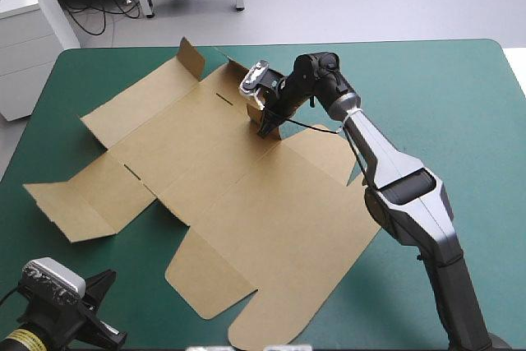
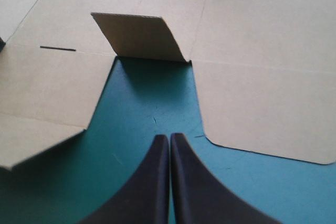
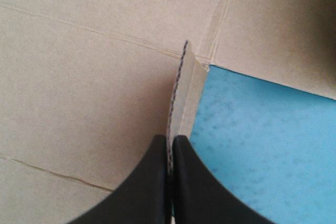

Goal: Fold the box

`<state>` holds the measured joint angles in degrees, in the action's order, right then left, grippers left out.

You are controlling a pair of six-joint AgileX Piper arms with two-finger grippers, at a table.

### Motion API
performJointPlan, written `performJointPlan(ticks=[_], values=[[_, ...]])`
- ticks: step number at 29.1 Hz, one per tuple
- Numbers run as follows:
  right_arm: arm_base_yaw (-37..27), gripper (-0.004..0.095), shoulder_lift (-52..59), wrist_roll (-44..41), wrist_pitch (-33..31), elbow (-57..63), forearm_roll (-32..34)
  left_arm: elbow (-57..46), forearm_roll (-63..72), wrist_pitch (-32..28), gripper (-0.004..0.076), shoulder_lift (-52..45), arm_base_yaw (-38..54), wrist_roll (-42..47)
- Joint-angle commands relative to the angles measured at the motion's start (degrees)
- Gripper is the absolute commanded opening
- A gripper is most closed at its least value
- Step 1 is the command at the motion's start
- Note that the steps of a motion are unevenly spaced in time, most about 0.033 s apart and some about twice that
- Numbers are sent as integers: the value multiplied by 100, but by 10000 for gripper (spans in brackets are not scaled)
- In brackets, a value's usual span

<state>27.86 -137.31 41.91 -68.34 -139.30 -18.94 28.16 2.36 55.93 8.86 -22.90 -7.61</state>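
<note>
The box lies nearly flat across the middle of the desk; my right pincer is grasping its far flap; my left pincer is clenched, empty, at the near-left corner; next, I think, this flap must stand upright.

The box lies spread across the counter's middle and left; the right hand stands at its far side, an upright flap between its fingers; the left hand sits at the near left corner, off the box, a tilted flap ahead of it.
</note>
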Motion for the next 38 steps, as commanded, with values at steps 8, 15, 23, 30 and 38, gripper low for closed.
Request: performJointPlan(ticks=[8,15,23,30,38], values=[[-10,-20,422,1315,-344,-158,-1189,181,10,-376,-10,76,-14,54],[8,-20,545,1947,-344,-158,-1371,181,10,-376,-10,76,-14,54],[-4,-20,639,2079,-344,-158,-1475,181,10,-376,-10,76,-14,54],[45,-21,647,1440,-357,-158,-1489,181,10,-376,-10,76,-14,54],[62,-20,647,621,-357,-148,-1583,181,10,-376,-10,76,-14,54]])
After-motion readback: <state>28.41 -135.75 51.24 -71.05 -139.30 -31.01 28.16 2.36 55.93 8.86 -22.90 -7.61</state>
